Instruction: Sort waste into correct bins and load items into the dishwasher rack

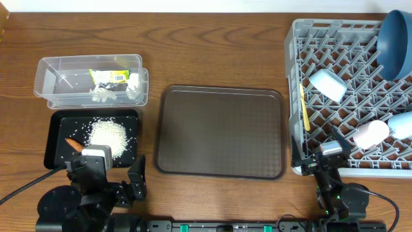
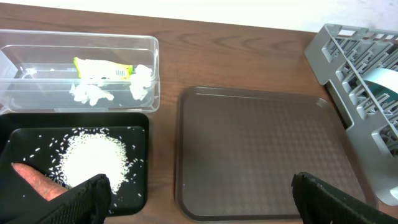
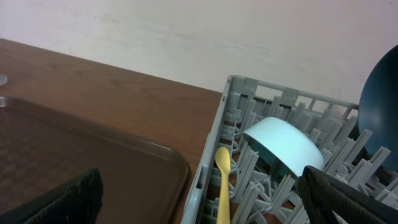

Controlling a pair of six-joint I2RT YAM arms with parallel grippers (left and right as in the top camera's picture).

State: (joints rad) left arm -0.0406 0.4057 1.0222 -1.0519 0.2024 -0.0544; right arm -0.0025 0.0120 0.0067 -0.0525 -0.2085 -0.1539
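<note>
The clear tub (image 1: 48,80) holds the yellow-green wrapper (image 1: 109,76) and crumpled white paper (image 1: 103,95). In the black tray (image 1: 55,132) lie a rice pile (image 1: 108,134) and the carrot (image 1: 74,144). The grey rack (image 1: 293,96) carries the dark-blue bowl (image 1: 396,42), whitish bowl (image 1: 327,85), yellow spoon (image 1: 304,106), pink cup (image 1: 371,135) and light-blue cup (image 1: 402,124). My left gripper (image 2: 200,199) is open and empty at the table's front, by the black tray's near edge. Just as wide and empty, my right gripper (image 3: 202,196) sits at the rack's near left corner, facing the spoon (image 3: 222,180).
A large brown serving tray (image 1: 220,132) lies bare between the bins and the rack. Both arm bases sit along the table's front edge. The rack reaches the right edge of the overhead view.
</note>
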